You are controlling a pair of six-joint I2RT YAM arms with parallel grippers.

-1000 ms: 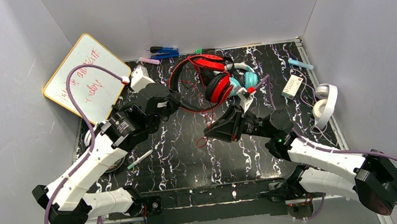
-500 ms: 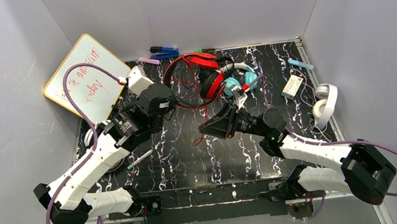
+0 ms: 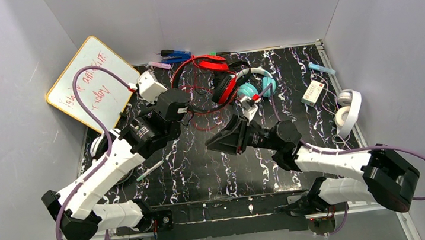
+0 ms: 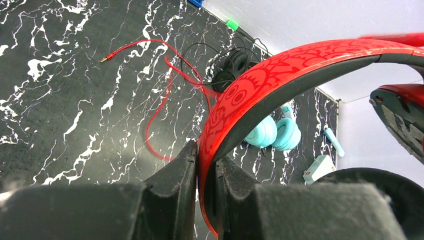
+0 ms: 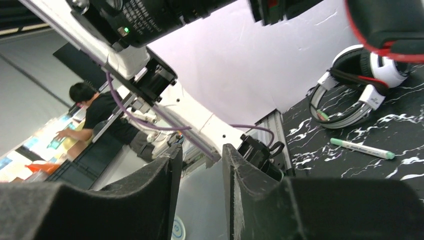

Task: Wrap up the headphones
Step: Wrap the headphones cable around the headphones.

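My left gripper point(image 3: 189, 115) is shut on the band of the red headphones point(image 3: 218, 76) and holds them above the table; the left wrist view shows the patterned red band point(image 4: 280, 75) pinched between the jaws point(image 4: 205, 155). Their red cord point(image 4: 165, 85) trails loose on the table. My right gripper point(image 3: 208, 145) is open and empty, pointing left point(image 5: 202, 150). The teal headphones point(image 3: 256, 85) and the small black headphones point(image 4: 232, 65) lie beside the red ones. The white-and-black headphones point(image 5: 350, 95) lie under my left arm. The all-white headphones point(image 3: 349, 111) sit at the right edge.
A whiteboard point(image 3: 92, 82) leans on the left wall. A green marker point(image 3: 150, 170) lies near my left arm. A small white box point(image 3: 313, 93) and a light blue pen point(image 3: 321, 68) lie at the right. Blue tools point(image 3: 176, 55) lie along the back edge.
My left gripper has carried the red headphones back and to the left, drawing the cord with them. My right gripper has moved left across the table.
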